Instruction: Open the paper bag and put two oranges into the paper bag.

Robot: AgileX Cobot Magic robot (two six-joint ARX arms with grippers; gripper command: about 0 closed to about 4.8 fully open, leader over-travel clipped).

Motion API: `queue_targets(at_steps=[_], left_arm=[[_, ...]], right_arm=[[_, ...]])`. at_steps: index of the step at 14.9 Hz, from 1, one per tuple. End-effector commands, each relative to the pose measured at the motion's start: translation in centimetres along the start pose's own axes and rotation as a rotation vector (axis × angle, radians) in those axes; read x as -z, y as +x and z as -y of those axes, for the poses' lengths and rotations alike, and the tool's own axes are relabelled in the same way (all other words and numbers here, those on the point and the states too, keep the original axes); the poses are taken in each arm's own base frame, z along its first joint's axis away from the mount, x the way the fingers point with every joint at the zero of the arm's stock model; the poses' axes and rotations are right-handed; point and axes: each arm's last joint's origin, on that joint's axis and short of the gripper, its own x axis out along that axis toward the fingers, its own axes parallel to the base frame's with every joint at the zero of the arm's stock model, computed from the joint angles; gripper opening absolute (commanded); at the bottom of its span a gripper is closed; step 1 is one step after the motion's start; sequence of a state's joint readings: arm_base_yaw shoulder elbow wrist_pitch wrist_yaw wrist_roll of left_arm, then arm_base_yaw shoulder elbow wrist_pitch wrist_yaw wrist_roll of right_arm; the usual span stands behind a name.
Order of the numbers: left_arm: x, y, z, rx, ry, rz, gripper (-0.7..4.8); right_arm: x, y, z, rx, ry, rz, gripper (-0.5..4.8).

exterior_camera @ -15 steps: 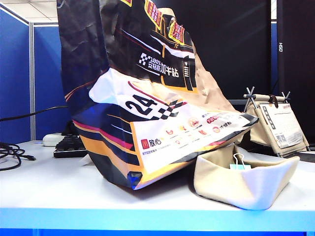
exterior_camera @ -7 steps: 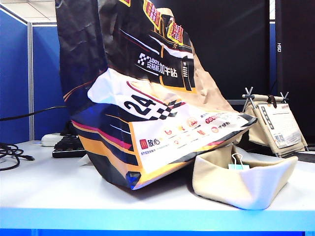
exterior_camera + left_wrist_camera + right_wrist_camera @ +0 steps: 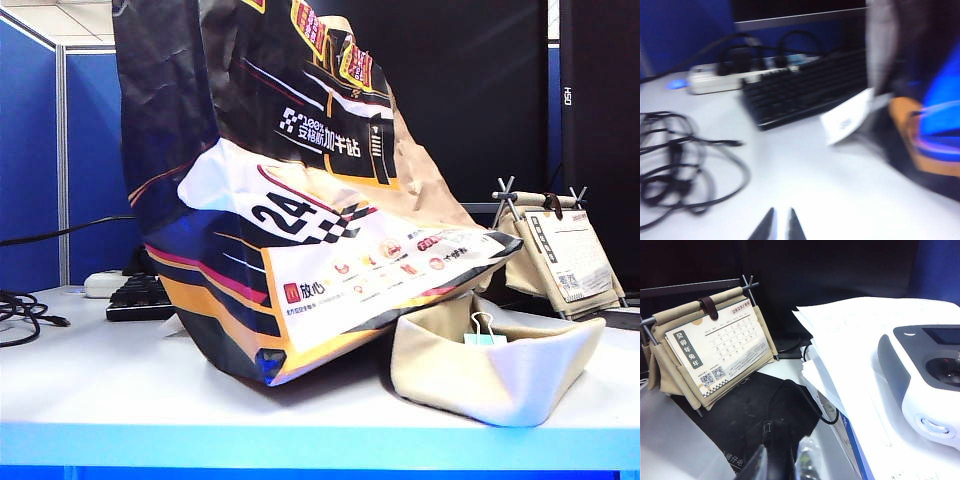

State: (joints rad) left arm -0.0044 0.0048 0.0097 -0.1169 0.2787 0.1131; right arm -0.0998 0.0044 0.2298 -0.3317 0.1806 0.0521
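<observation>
You are looking at one paper bag (image 3: 300,200) leaning over one beige fabric tray (image 3: 490,365) on the table (image 3: 120,390). Your left gripper (image 3: 779,225) is hovering nearly closed, empty, near one keyboard (image 3: 805,87); your right gripper (image 3: 771,460), narrow, is facing one calendar (image 3: 710,350).

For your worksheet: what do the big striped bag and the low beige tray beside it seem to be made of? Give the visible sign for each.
The paper bag: apparently paper with a glossy printed coat; it holds sharp crinkles, shines, and shows brown kraft at its back edge. The beige tray: probably soft fabric or canvas, matte; its rim sags and folds, pinched by a binder clip.
</observation>
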Motion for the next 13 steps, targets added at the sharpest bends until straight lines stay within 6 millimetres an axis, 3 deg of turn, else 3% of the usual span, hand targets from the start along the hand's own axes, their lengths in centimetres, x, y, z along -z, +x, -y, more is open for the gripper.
queue_targets(at_steps=[1,13], left_arm=[[-0.07,-0.01,-0.03,-0.007,-0.065,0.006,0.36],[-0.07,-0.01,0.03,0.013,-0.097,0.007,0.36]], right_arm=[[-0.22,-0.05,-0.01,-0.001,0.003,0.017,0.85],[-0.21,-0.05,-0.01,-0.001,0.003,0.017,0.85]])
